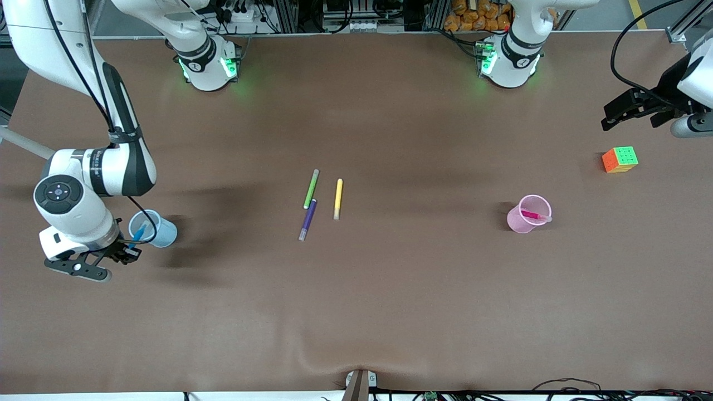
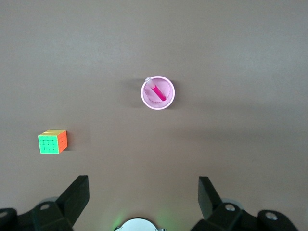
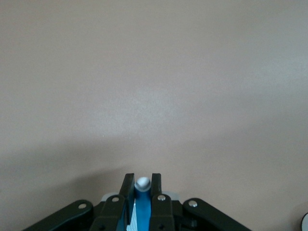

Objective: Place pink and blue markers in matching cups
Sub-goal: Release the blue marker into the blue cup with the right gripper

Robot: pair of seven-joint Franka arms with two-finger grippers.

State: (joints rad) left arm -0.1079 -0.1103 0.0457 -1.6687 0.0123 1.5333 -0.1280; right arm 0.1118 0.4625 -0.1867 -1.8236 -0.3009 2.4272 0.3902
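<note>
While clamped in right tool [image 1: 129,252], blue marker [image 1: 137,233] over blue cup [image 1: 152,228], unreleased. Pink marker [image 1: 533,215] lodged in pink cup [image 1: 526,214]: done. Left tool [image 1: 635,114] wide, empty, waiting.

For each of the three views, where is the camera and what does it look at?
Front: high across the table, facing both arms; shows right tool, blue cup, left tool.
Left wrist: looks down past its open tool at pink cup, pink marker, cube.
Right wrist: looks along its tool, shut on blue marker.
Front and left wrist share pink cup, cube.
</note>
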